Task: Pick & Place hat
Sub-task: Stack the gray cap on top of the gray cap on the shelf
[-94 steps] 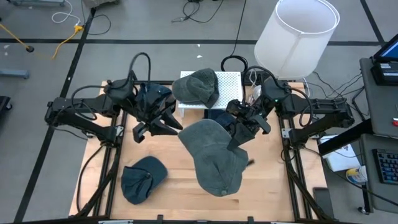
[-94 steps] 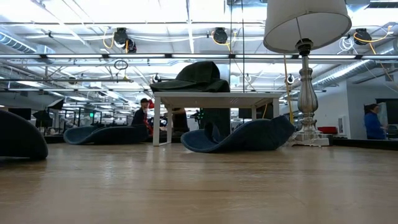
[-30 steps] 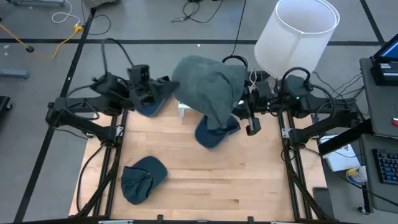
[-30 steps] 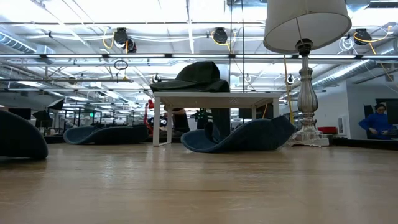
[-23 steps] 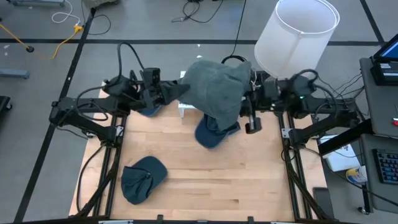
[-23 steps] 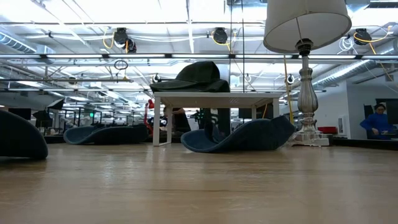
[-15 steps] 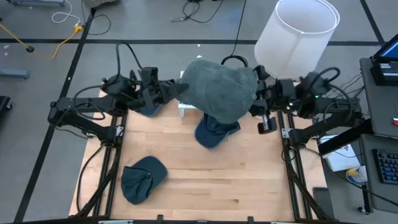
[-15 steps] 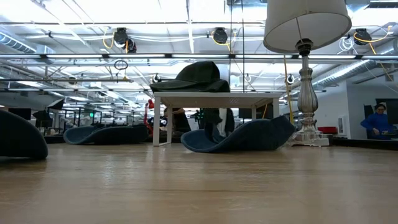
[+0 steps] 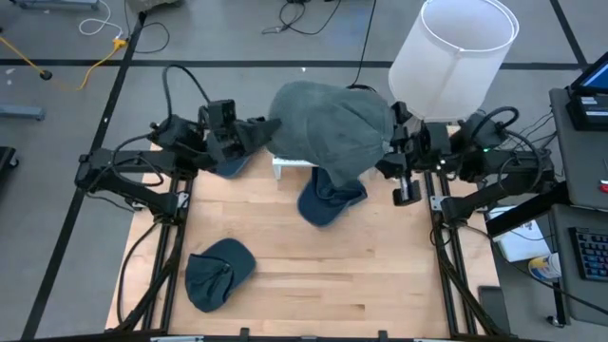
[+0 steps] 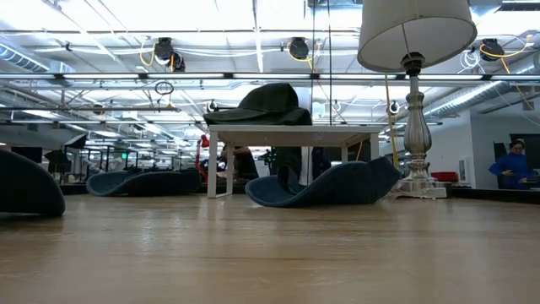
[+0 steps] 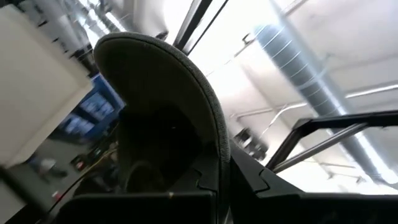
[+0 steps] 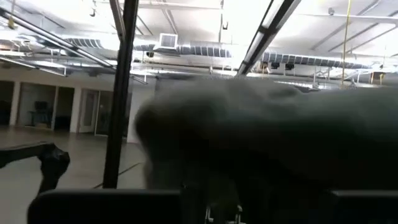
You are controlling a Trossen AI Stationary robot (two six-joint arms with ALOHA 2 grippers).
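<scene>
Now the grey hat (image 9: 332, 128) is held high over the far middle of the table (image 9: 313, 275), stretched between both arms above the small white stand (image 9: 285, 169). The left gripper (image 9: 255, 133) is clamped tight on the hat's left edge, the brim being seen pinched right at its fingers in the left wrist view. The right gripper (image 9: 391, 152) is pressed to the hat's right side, its fingers slightly open, apparently nipping the fabric there, though the exact contact is blurred.

Trouble could come from several quarters. Soft cloth is gripped only at two edges, so a slip from either pinch would let the hat swing down on one side. Another hat (image 10: 266, 103) is already resting on the stand, and it could be knocked off if the carried one is lowered crookedly. A blue cap (image 9: 331, 198) lies on the table just below and could be snagged by the sagging crown. The lampshade (image 9: 451, 57) stands close to the right arm, and a wide swing might brush it. A further hat (image 9: 218, 274) sits near left, well apart.
</scene>
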